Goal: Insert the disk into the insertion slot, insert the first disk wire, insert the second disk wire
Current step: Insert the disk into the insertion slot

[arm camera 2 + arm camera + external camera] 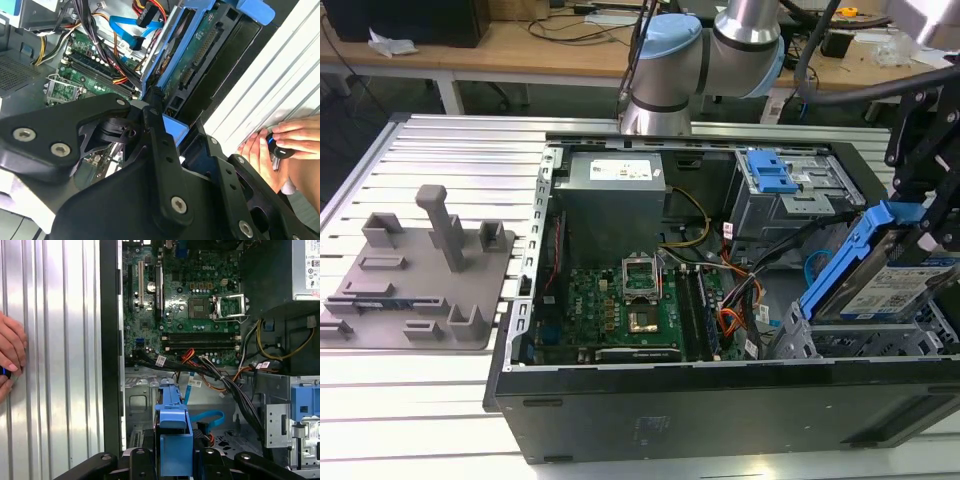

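Disk (895, 290) in blue carrier, clamped between part-open gripper (175, 462) fingers, tilted, low end just above insertion slot (800, 340). Judgement: level carrier, square to cage, slide straight. Beyond: second disk wire (210, 415), first disk wire (189, 356) loose; avoid snagging.

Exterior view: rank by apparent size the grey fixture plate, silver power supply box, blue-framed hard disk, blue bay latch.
1. Grey moulded fixture plate
2. Blue-framed silver hard disk and silver power supply box, alike; disk nearer
3. Blue plastic bay latch
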Motion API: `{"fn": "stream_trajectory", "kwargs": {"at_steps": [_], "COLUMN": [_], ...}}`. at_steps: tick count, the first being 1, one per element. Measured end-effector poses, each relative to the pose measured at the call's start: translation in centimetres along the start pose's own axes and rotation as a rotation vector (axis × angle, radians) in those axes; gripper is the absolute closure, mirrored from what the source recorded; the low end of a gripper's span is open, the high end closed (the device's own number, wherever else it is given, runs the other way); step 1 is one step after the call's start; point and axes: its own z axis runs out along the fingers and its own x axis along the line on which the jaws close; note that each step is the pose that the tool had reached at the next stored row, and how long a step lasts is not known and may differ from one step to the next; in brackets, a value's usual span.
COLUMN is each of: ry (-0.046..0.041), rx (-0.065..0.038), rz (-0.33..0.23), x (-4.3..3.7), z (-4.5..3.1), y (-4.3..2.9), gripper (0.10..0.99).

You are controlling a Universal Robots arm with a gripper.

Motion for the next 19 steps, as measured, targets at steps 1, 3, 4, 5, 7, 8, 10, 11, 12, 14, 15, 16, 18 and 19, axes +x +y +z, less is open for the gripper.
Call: {"fn": "stream_trajectory", "kwargs": {"at_steps": [1,3,4,5,7,8,10,11,12,14,15,16,18,19], "ry": [0.0001,0.0001,0.0001,0.0001,0.0001,0.0001,0.0004,0.0003,0.0002,0.0001,0.0001,0.0001,0.0001,0.0001], "rx": [0.0,0.0,0.0,0.0,0.0,0.0,0.001,0.001,0.001,0.001,0.001,0.001,0.001,0.001], "rz": [0.0,0.0,0.0,0.0,0.0,0.0,0.0,0.0,0.0,-0.001,-0.001,-0.001,-0.001,-0.002], "x": [0.01,0.04,0.04,0.05,0.08,0.1,0.12,0.12,0.12,0.12,0.12,0.12,0.12,0.12], "z": [0.23,0.83,1.03,1.22,1.66,2.11,2.48,2.48,2.49,2.5,2.5,2.5,2.5,2.5], "y": [0.0,0.0,0.0,-0.01,-0.01,-0.01,0.07,0.07,0.08,0.08,0.08,0.08,0.08,0.08], "gripper": [0.722,0.722,0.722,0.722,0.722,0.722,0.71,0.651,0.588,0.471,0.404,0.404,0.404,0.404]}}
